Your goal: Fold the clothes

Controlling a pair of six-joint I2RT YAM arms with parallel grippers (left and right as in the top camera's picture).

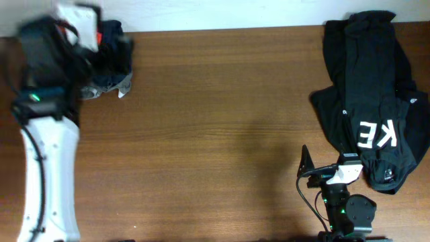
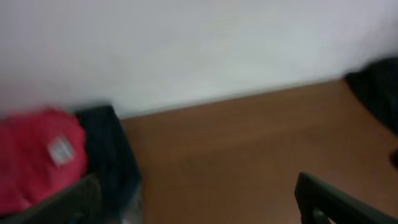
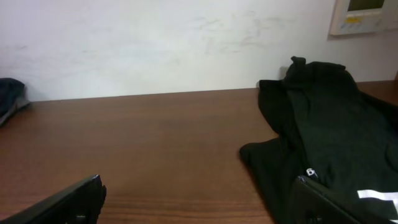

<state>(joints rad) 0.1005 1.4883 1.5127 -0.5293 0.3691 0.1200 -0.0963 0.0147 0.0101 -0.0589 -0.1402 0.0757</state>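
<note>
The red-orange T-shirt (image 2: 37, 158) is seen bunched at the table's 10 o'clock corner, pressed against a dark navy pile (image 2: 109, 155) that lies just to its 3 o'clock side in the left wrist view; only a small white label is shown on it, and no lettering can be made out. It is not yet spread or folded, so the step in hand is judged to be the fetching of the shirt. The left gripper (image 2: 196, 183) is held above that corner with its jaws wide apart and nothing between them; the view is blurred. From overhead the left arm (image 1: 47, 168) is seen reaching from 8 o'clock toward 10 o'clock. The middle of the wooden table (image 1: 215, 121) is left bare. A black garment with white letters (image 1: 369, 81) is heaped at 2 to 3 o'clock, and the right gripper (image 3: 199, 186) is parked near it at 5 o'clock, jaws wide and empty. For the next move, the red cloth alone should be pinched, the navy pile avoided, and the shirt drawn to the centre to be laid flat.
</note>
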